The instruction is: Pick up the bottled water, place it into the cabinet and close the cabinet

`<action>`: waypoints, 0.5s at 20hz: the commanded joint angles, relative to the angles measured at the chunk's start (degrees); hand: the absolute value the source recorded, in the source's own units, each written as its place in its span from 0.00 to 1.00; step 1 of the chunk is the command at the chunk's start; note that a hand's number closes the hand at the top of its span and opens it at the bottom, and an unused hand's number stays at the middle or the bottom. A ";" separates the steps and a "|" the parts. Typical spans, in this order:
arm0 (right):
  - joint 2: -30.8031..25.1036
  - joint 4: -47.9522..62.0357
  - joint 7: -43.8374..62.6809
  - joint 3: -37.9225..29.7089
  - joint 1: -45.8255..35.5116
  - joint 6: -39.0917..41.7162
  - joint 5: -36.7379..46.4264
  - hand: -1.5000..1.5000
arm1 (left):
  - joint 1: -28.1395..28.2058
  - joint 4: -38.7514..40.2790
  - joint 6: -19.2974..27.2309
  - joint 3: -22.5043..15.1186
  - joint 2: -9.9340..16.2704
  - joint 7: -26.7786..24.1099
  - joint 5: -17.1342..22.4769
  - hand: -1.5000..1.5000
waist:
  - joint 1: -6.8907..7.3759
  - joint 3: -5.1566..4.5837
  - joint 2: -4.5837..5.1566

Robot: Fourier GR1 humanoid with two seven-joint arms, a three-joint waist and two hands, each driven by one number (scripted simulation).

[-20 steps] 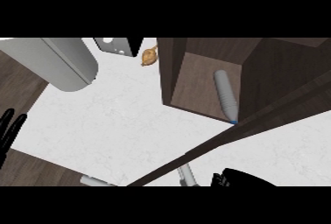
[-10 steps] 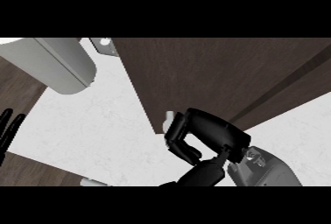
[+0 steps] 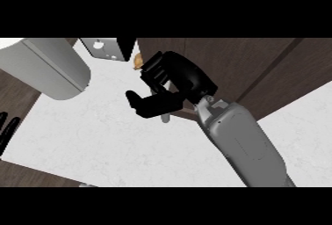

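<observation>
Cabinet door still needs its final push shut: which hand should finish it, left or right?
Right. The right hand is already up against the dark cabinet door, fingers curled by its edge. The left hand only shows as fingers at the view's left edge, far across the white counter, so it would likely need a long reach.

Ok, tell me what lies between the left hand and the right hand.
Head view: only bare white counter between the left hand at the left edge and the right hand by the cabinet.
</observation>
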 commanded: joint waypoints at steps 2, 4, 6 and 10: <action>0.40 11.55 -4.79 -4.56 -10.19 -8.36 1.15 1.00 | 1.07 0.86 -1.61 1.22 0.32 -0.64 0.26 0.00 | -0.73 -0.01 0.00; 0.41 14.00 -6.15 -5.49 -11.04 -9.70 1.13 1.00 | 1.45 1.15 -2.19 1.44 0.01 -0.96 0.65 0.00 | -0.78 -0.01 0.27; 0.41 15.50 -7.22 -5.74 -11.37 -12.68 -0.10 1.00 | 0.81 -0.18 -0.98 0.88 -0.35 -0.32 0.80 0.00 | -1.57 0.12 0.30; 0.41 17.03 -7.90 -7.73 -12.74 -17.27 -3.57 0.00 | 2.11 0.64 -1.29 1.75 -0.50 -1.01 0.68 0.00 | -1.92 0.12 0.10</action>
